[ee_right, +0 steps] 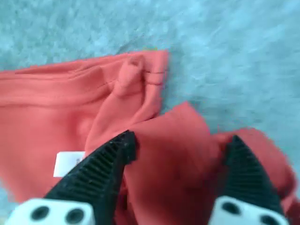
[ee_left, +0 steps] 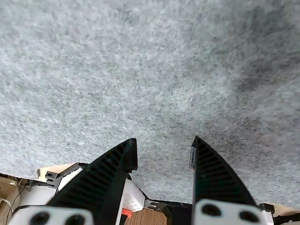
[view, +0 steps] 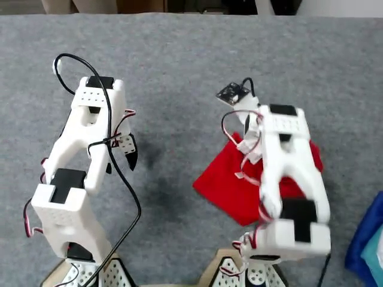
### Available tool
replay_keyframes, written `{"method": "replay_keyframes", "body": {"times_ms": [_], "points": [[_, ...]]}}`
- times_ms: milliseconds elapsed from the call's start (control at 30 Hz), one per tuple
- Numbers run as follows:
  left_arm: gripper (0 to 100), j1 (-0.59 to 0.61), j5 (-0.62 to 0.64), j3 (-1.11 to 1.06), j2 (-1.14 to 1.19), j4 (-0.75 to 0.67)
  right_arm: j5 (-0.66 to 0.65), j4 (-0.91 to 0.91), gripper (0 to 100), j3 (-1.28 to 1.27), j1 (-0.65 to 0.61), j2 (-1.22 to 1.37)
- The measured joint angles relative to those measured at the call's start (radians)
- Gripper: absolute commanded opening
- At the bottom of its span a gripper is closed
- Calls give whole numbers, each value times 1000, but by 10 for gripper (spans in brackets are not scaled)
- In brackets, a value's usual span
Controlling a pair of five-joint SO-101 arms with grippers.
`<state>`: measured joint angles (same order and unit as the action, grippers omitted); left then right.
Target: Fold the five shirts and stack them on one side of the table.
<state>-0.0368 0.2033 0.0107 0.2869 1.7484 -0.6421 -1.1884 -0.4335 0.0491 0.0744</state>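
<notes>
— Where was the red shirt [view: 230, 188] found?

— It was laid on the grey surface [view: 179, 54], on the right half, partly covered from above by the right arm [view: 290, 173]. Blue cloth [view: 366, 230] and a paler teal piece [view: 377, 254] were seen at the right edge, well apart from it.

— How was the shirt shaped?

— It was bunched and creased rather than flat. A stitched hem was turned up near one corner, and a raised fold was seen between the right jaws.

— Was any writing made out?

— A small white tag [ee_right: 65, 164] was noted on the shirt, but its print could not be read.

— And the jaws?

— The right jaws were spread wide over the red cloth, and nothing was clamped. Whether the tips touched the cloth could not be told. The left jaws, carried by the left arm [view: 84, 149], were parted over bare grey surface, with nothing held.
</notes>
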Motion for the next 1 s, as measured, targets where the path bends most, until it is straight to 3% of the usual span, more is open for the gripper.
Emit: {"method": "replay_keyframes", "body": {"times_ms": [167, 500, 867, 1000], "points": [[199, -2, 0, 0, 0, 0, 32, -181, 4, 183, 0, 78], [199, -2, 0, 0, 0, 0, 107, -562, 8, 749, 28, 86], [199, -5, 0, 0, 0, 0, 212, -580, 8, 1203, -2, -186], [199, -83, 2, 3, 0, 0, 213, -583, 8, 1250, -3, -342]]}}
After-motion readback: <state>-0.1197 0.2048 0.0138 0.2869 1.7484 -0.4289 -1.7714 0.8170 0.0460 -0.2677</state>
